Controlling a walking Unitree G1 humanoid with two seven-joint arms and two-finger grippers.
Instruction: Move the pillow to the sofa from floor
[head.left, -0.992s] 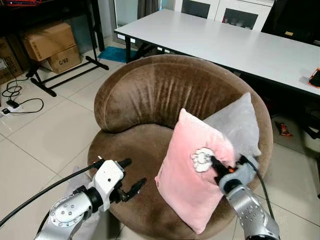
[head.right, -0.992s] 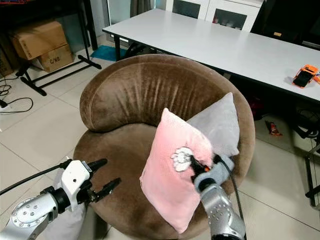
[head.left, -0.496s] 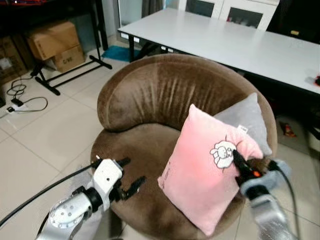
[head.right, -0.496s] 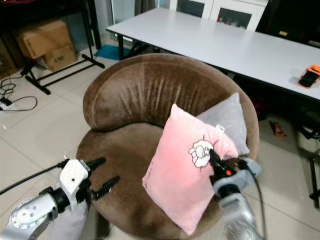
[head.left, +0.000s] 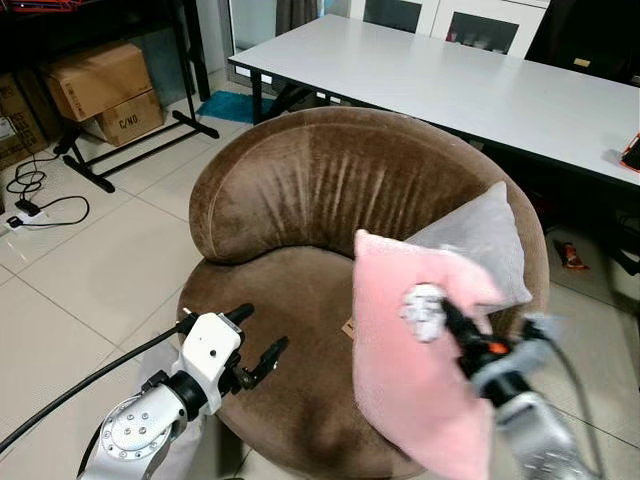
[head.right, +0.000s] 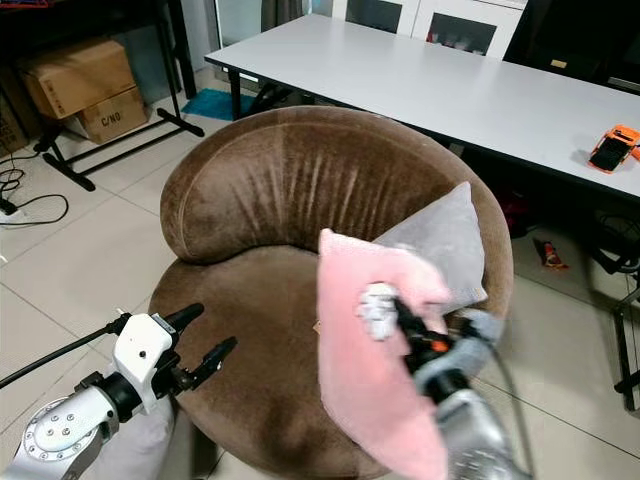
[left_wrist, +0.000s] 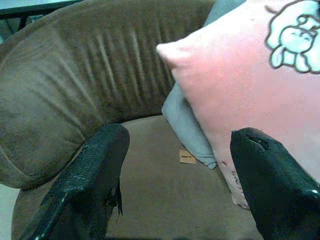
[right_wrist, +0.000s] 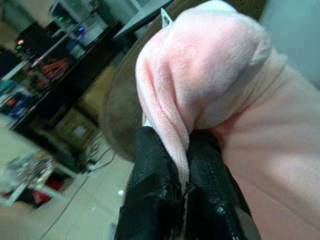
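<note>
Silver arms, black-fingered left hand (head.left: 258, 342), black cables

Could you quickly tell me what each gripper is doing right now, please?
Left gripper: open, empty, at the sofa's front edge.
Right gripper: shut on the pink pillow, pinching its fabric.

White table (head.left: 470, 85); boxes (head.left: 100, 90) (cardboard)

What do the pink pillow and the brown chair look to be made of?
Pink pillow: looks like soft plush fabric; it bunches between the right gripper fingers. Brown chair: velvety, short-pile upholstery, seemingly, with sheen streaks on its backrest.
</note>
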